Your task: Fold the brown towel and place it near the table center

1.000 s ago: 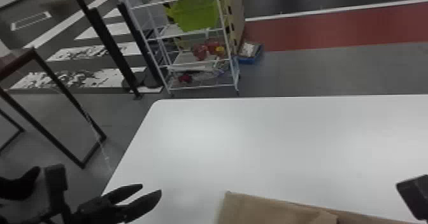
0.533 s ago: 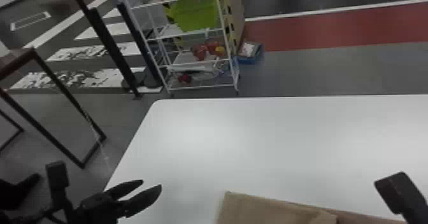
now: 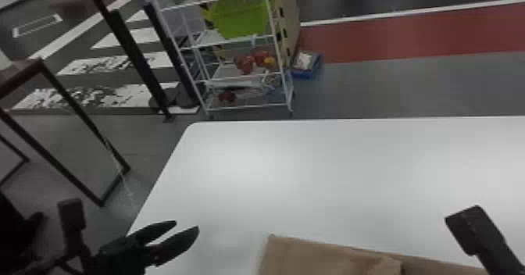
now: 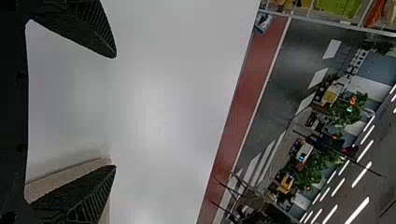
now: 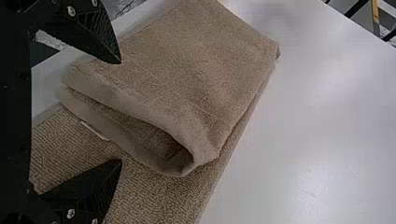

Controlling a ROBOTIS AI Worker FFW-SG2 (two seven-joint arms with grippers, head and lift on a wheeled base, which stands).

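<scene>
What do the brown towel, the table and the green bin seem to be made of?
The brown towel looks like matte cotton terry, going by its pebbly nap and soft, thick folds. The table has a smooth white top with diffuse highlights, perhaps laminate. The green bin is probably plastic, judging by its even, bright colour, though I can't be sure.

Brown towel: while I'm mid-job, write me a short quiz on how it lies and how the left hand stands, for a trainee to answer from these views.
1. True or false: the brown towel shows folded layers, one over another.

2. Choose one. The left hand is:
a) shut on the towel
b) open, to the left of the towel
c) shut, resting on top of the towel

3. Fill in the colour: the towel lies on a ____ table.

Key: 1 true; 2 b; 3 white.
</scene>
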